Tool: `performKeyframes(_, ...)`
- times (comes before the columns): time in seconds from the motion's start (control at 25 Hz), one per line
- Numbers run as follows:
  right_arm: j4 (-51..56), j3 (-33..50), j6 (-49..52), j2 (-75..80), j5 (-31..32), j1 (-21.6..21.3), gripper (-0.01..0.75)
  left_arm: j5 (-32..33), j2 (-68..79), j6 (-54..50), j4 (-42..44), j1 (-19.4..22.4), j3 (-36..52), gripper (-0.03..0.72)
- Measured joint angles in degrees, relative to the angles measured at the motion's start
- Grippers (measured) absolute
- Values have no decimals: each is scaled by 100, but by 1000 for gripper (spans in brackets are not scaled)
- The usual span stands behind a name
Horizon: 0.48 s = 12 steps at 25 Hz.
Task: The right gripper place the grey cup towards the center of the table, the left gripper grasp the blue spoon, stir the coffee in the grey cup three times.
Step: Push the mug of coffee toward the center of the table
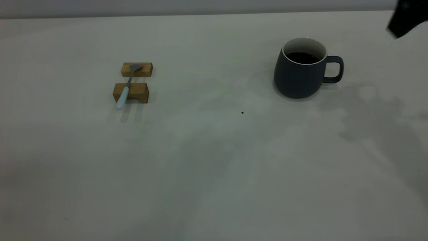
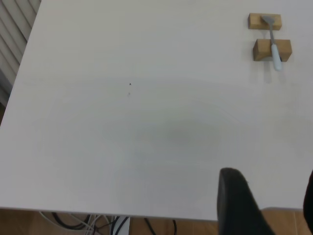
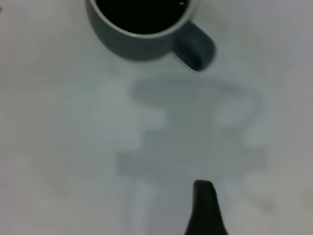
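The grey cup [image 1: 301, 75] stands upright at the right of the table [image 1: 214, 150], its handle [image 1: 335, 69] pointing right and dark coffee [image 1: 302, 57] inside. The blue spoon [image 1: 126, 87] lies across two tan wooden blocks at the left. My right gripper [image 1: 406, 18] hovers at the far upper right corner, well apart from the cup. In the right wrist view the cup [image 3: 129, 41] lies ahead of one black finger [image 3: 204, 208], with bare table on both sides of that finger. My left gripper [image 2: 274, 203] is open and empty near the table's edge, far from the spoon [image 2: 274, 49].
The far wooden block [image 1: 137, 69] carries the spoon's bowl and the near block [image 1: 131, 92] carries its handle. A tiny dark speck [image 1: 242, 112] marks the table's middle. Cables [image 2: 98, 225] and wooden floor show beyond the table edge in the left wrist view.
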Motion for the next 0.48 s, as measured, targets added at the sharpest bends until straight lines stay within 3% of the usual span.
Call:
performKeyframes(0.28, 346, -1429, -3079, 1729, -69, -12, 583, 0, 0, 0, 0, 0, 0, 403)
performKeyframes(0.48, 1009, -1853, -5082, 2330, -100, -147, 582, 0, 0, 0, 0, 0, 0, 403)
